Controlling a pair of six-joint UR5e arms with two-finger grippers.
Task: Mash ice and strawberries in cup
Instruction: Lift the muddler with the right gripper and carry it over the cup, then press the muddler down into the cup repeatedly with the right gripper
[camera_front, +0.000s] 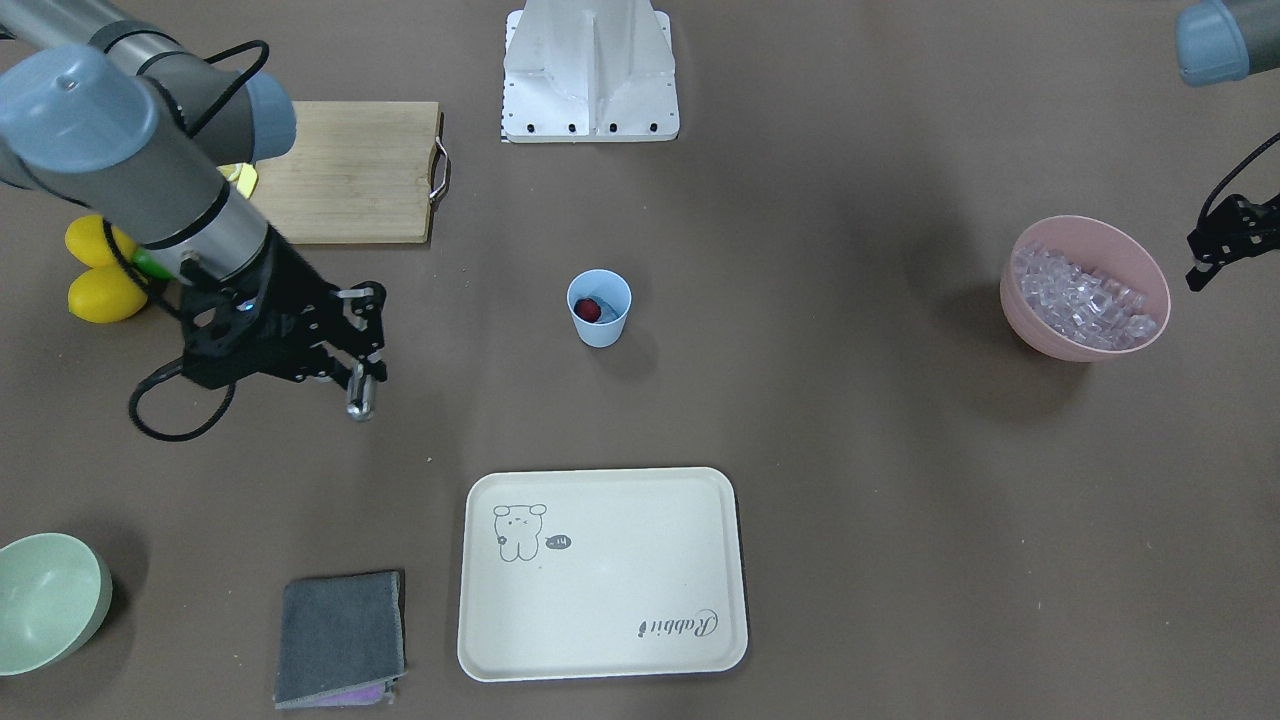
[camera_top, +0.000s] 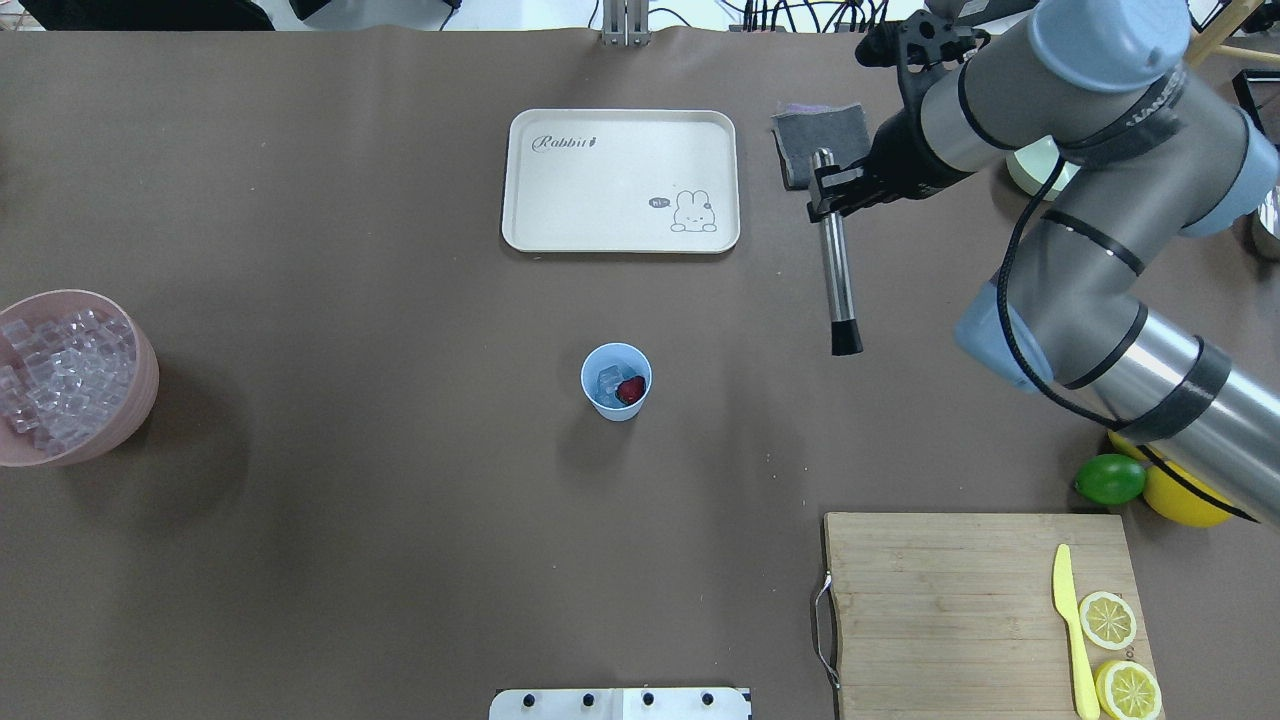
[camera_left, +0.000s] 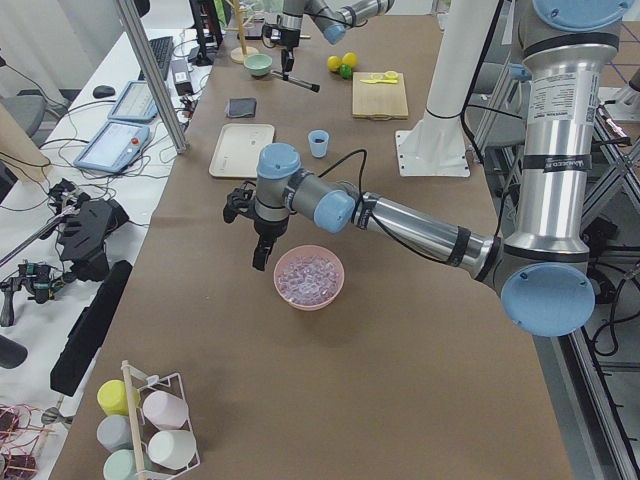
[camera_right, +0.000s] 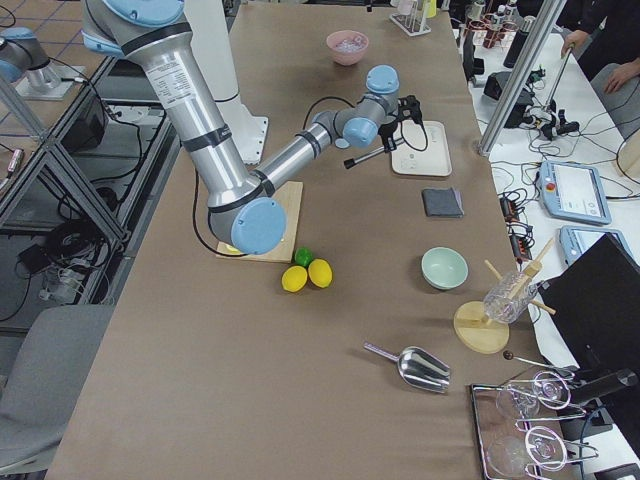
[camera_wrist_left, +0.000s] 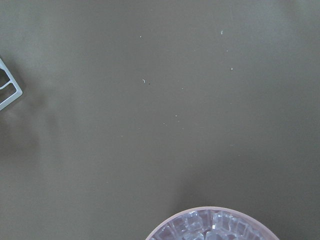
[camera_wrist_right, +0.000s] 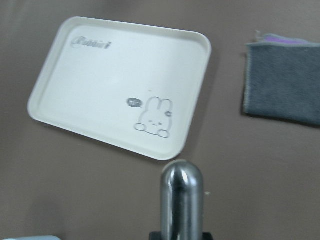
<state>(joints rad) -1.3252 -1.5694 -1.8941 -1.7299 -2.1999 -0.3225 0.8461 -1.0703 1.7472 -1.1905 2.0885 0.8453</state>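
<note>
Steel muddler (camera_top: 836, 270) is clamped in my right gripper (camera_top: 826, 195). The jaws are closed on it close to its rounded metal end, and the black tip points back toward the near side. It hangs above the table, off to the right of the cup (camera_top: 616, 381) and well apart from it. The cup's light blue and upright mid-table, with the strawberry (camera_top: 630, 390) inside next to some ice (camera_top: 607, 380). Loads more ice fills the pink bowl (camera_top: 145, 385) way out on the left. My left gripper (camera_left: 260, 258) hangs near that bowl, and honestly I can't tell if it's open or closed. A cream tray (camera_top: 600, 190) lies on the far side past the cup, with a grey cloth (camera_top: 800, 135) to its right.
</note>
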